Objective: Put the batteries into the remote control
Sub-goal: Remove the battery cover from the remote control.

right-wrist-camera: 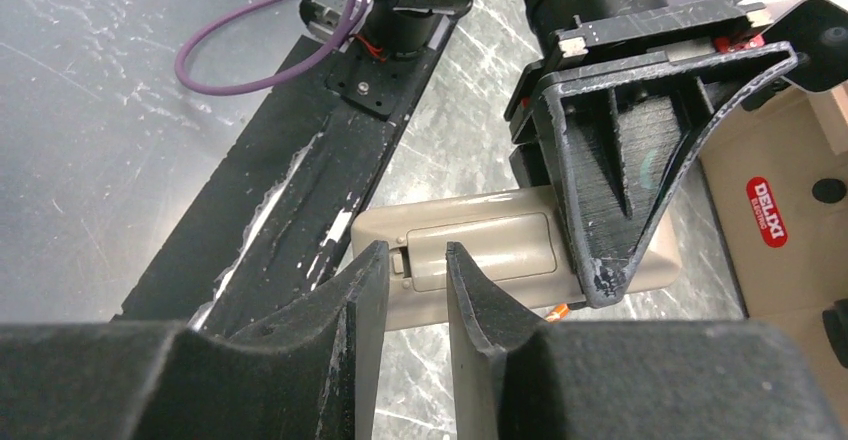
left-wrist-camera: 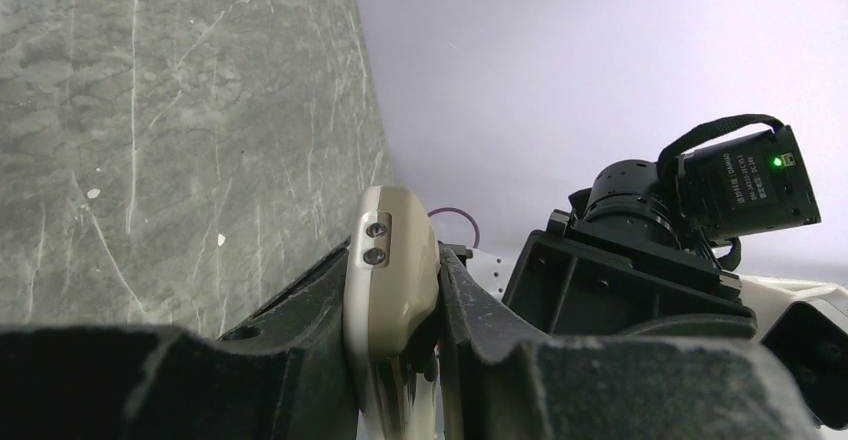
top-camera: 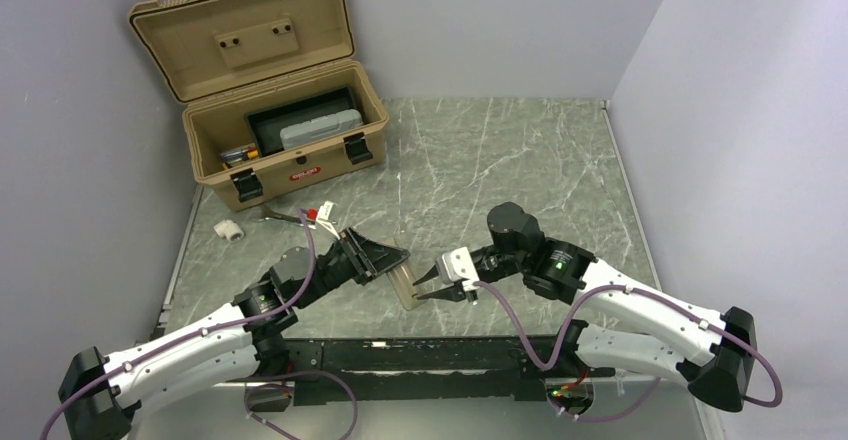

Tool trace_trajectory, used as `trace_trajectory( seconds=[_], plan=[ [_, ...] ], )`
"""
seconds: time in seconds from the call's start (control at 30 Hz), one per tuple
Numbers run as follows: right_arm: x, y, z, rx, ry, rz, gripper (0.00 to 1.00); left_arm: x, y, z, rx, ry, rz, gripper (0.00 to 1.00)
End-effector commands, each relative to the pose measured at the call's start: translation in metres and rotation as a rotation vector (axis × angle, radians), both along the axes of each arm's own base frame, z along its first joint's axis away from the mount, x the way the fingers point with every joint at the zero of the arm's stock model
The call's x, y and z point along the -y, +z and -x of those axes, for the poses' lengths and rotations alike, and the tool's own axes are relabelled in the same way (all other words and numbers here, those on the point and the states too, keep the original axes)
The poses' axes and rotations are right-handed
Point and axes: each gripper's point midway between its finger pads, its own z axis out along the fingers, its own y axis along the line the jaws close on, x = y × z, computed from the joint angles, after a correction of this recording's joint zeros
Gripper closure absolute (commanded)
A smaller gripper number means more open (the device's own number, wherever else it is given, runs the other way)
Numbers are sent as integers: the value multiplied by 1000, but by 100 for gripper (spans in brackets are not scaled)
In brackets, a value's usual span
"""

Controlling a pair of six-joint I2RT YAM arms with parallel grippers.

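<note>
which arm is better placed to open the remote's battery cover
Right. The left claw is shut on the remote control, steadying it. The open right claw holds nothing, and its tips sit right at the battery cover's latch end.

Left tool (top-camera: 398,258) clamped (right tool (top-camera: 421,290) slightly parted).

We're in a robotics lab test cell, not a home or shop. What shows it: left arm (top-camera: 190,345) & right arm (top-camera: 640,310), both white, bolted to a black rail (top-camera: 420,355) at the near edge of a marble-look tabletop (top-camera: 500,160). Plain pale walls (top-camera: 480,20) box it in left, far & right. Purple cables (right-wrist-camera: 230,85) trail off the arms. Cam module (left-wrist-camera: 745,180) w/ green LED lit. Left gripper (top-camera: 402,256) has rough ridged black plastic fingers. Far left: tan hard case (top-camera: 330,160), lid open.
</note>
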Motion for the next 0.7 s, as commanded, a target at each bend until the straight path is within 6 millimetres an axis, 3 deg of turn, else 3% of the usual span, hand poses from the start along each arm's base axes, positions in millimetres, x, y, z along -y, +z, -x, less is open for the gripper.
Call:
trace_trajectory(
  seconds=[0.0, 0.67],
  plan=[
    [-2, 15, 2, 46, 27, -30, 70, 4, 26, 3, 54, -27, 60, 100],
    [-8, 5, 3, 51, 19, 0, 69, 5, 29, 4, 56, -38, 70, 100]
  ],
)
